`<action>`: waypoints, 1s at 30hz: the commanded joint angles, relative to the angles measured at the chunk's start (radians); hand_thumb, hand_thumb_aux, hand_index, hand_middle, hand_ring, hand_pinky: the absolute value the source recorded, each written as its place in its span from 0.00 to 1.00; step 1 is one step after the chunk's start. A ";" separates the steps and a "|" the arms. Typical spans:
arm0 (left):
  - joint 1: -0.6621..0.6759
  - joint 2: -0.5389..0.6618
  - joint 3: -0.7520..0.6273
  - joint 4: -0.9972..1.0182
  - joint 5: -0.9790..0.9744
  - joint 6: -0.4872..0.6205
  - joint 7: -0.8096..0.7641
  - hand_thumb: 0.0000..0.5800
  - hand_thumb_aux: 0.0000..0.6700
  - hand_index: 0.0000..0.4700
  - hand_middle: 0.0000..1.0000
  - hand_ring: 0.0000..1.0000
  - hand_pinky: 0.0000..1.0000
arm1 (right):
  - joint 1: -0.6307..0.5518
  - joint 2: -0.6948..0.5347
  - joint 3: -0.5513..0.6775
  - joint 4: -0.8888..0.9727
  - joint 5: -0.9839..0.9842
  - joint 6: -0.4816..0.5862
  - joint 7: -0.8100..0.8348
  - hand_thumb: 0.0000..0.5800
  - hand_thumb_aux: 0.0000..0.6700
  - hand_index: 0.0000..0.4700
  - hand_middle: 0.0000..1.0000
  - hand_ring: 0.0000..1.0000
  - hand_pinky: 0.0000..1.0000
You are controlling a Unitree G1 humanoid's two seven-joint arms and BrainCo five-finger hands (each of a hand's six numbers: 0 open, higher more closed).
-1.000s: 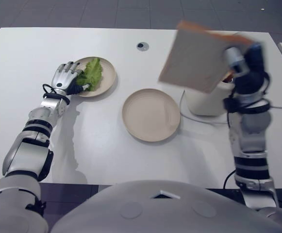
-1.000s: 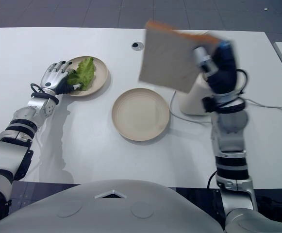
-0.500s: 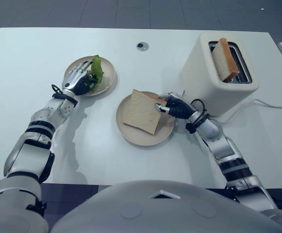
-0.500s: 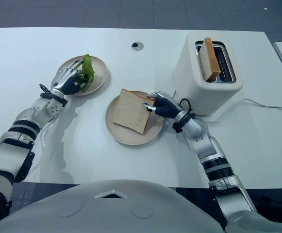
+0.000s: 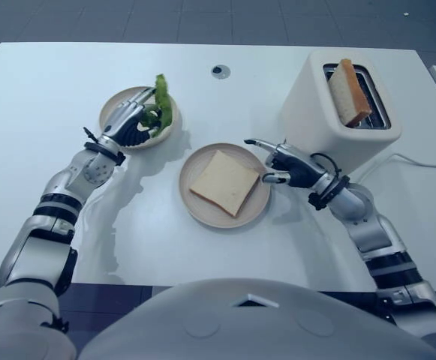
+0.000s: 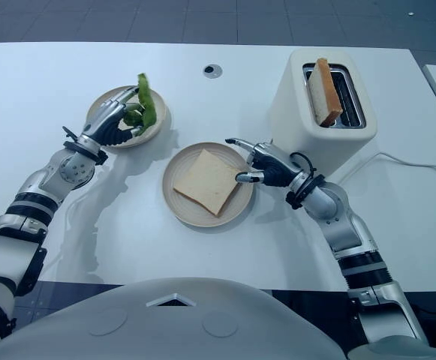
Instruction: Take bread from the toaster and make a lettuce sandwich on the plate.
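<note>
Left robot hand: fingers closed on a lettuce leaf, leaf raised upright above the small plate beneath that hand. Right robot hand: nearly closed, only index finger and thumb extended, holding nothing. A bread slice lies flat on the larger plate, just to this hand's left. The toaster stands on the worktop directly behind the right robot hand, with a second slice upright in its slot.

Bright, even light from above is washing the white table, and the toaster and plate are casting only soft, faint shadows beside the right hand.
</note>
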 commanded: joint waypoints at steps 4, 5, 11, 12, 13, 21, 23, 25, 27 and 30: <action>0.095 -0.054 -0.088 -0.200 0.000 -0.048 -0.155 0.92 0.72 0.72 0.00 0.00 0.00 | -0.023 0.031 -0.131 -0.088 0.225 0.004 -0.003 0.00 0.00 0.00 1.00 1.00 1.00; 0.107 -0.064 -0.104 -0.225 -0.003 -0.056 -0.180 0.94 0.75 0.75 0.00 0.00 0.00 | -0.022 0.032 -0.141 -0.097 0.246 0.006 0.003 0.00 0.00 0.00 1.00 1.00 1.00; 0.154 -0.096 -0.153 -0.312 0.014 -0.076 -0.271 0.96 0.79 0.79 0.00 0.00 0.00 | -0.017 0.045 -0.144 -0.109 0.305 -0.001 0.040 0.00 0.00 0.00 1.00 1.00 1.00; 0.158 -0.098 -0.156 -0.315 0.014 -0.079 -0.281 0.95 0.77 0.77 0.00 0.00 0.00 | -0.016 0.048 -0.141 -0.111 0.309 -0.001 0.045 0.00 0.00 0.00 1.00 1.00 1.00; 0.160 -0.099 -0.156 -0.318 0.014 -0.080 -0.287 0.94 0.76 0.76 0.00 0.00 0.00 | -0.017 0.051 -0.138 -0.112 0.310 0.000 0.050 0.00 0.00 0.00 1.00 1.00 1.00; 0.149 -0.088 -0.066 -0.339 0.040 -0.052 -0.219 0.00 0.00 0.00 0.00 0.00 0.00 | -0.004 0.075 -0.109 -0.117 0.307 -0.010 0.084 0.00 0.00 0.00 1.00 1.00 1.00; 0.137 -0.089 -0.052 -0.323 0.078 -0.028 -0.183 0.00 0.00 0.00 0.00 0.00 0.00 | -0.001 0.082 -0.097 -0.115 0.302 -0.013 0.090 0.00 0.00 0.00 1.00 1.00 1.00; 0.118 -0.090 -0.058 -0.289 0.147 0.009 -0.139 0.00 0.00 0.00 0.00 0.00 0.00 | 0.002 0.088 -0.086 -0.114 0.296 -0.012 0.094 0.00 0.00 0.00 1.00 1.00 1.00; 0.101 -0.091 -0.073 -0.256 0.216 0.048 -0.096 0.00 0.00 0.00 0.00 0.00 0.00 | 0.004 0.091 -0.077 -0.113 0.290 -0.013 0.099 0.00 0.00 0.00 1.00 1.00 1.00; 0.082 -0.101 -0.111 -0.206 0.288 0.084 -0.056 0.38 0.22 0.22 0.00 0.00 0.00 | 0.010 0.091 -0.071 -0.113 0.288 -0.018 0.105 0.00 0.00 0.00 1.00 1.00 1.00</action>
